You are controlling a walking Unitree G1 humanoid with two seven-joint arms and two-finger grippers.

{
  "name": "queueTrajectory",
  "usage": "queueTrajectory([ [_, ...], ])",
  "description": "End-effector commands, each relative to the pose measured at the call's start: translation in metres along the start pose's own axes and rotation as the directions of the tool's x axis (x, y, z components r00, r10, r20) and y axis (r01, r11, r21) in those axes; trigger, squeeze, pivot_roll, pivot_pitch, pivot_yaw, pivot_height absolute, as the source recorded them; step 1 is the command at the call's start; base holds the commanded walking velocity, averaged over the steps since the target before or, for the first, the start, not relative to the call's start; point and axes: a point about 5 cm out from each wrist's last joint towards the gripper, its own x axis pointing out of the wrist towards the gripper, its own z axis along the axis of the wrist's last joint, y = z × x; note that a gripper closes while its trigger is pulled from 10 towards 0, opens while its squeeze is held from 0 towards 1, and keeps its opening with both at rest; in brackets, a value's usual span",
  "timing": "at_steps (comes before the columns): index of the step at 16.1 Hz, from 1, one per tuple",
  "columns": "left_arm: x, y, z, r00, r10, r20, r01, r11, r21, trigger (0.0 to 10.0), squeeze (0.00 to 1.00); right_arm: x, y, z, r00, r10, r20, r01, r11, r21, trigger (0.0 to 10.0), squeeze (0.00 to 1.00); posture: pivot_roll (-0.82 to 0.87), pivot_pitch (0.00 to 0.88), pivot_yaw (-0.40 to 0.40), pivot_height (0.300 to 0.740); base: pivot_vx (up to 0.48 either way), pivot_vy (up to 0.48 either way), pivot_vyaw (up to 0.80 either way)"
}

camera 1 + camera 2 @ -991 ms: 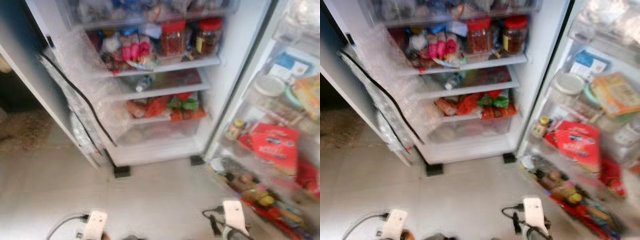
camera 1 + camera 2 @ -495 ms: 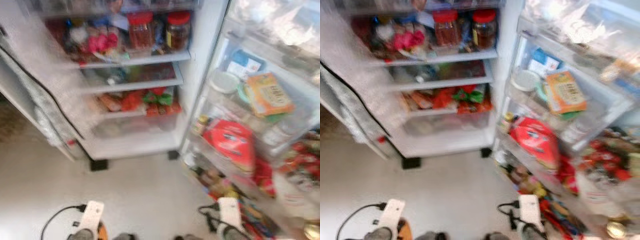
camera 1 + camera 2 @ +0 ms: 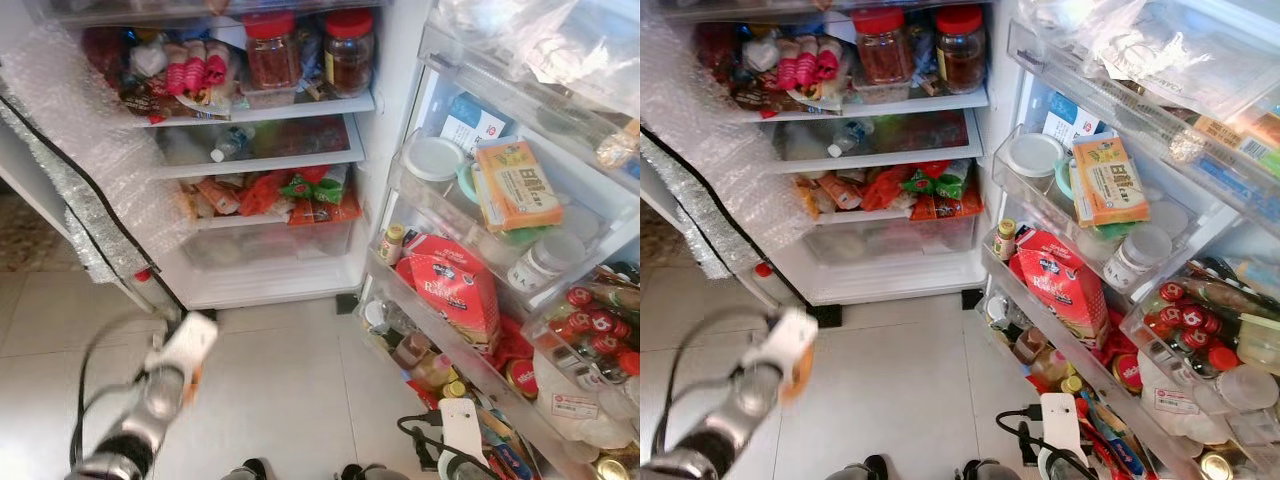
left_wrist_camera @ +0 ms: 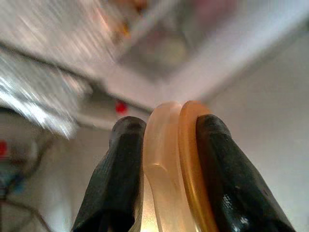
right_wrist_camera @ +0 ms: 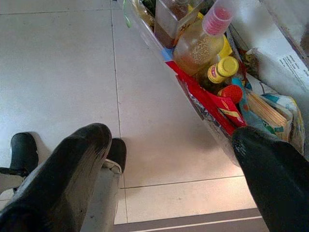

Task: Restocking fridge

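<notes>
The fridge [image 3: 395, 120] stands open across the upper half of the eye views, with its main shelves at upper centre and its door racks [image 3: 1080, 330] running down the right side.

The left gripper [image 4: 164, 145] is raised at the lower left of the eye views, above the tiled floor [image 3: 270, 390] and in front of the lowest shelf. Its two black fingers [image 4: 120, 179] are closed on a pale translucent orange item [image 4: 174, 164], which sits edge-on between them; what the item is cannot be determined. The arm is blurred in the eye views.

The right gripper [image 5: 169, 169] hangs low at the bottom right of the eye views, beside the lowest door rack. Its fingers are spread wide apart and hold nothing. Between them the wrist view shows floor tiles and the rack's contents, including a yellow-capped bottle [image 5: 219, 72].

Two red-lidded jars [image 3: 305, 50] stand on the top visible shelf. A red carton [image 3: 450, 290] and an orange box [image 3: 515, 185] sit in the door racks.
</notes>
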Motion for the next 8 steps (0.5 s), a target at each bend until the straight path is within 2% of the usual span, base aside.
queueTrajectory([
  [1, -0.0018, 0.0026, -0.0014, 1.000, 0.019, 0.014, -0.019, 1.000, -0.005, 10.0, 0.00, -0.0024, -0.0004, -0.0096, 1.000, 0.000, -0.031, 0.001, 1.000, 0.007, 10.0, 0.00, -0.10, 0.210, 0.000, 0.740, 0.000, 0.000, 0.00],
  [8, -0.0021, 0.0033, 0.0041, 0.998, 0.031, 0.054, -0.030, 0.999, -0.028, 10.0, 0.00, -0.0025, -0.0004, -0.0099, 0.999, 0.000, -0.032, 0.000, 1.000, 0.007, 10.0, 0.00, -0.10, 0.211, 0.001, 0.740, 0.000, 0.000, 0.00],
])
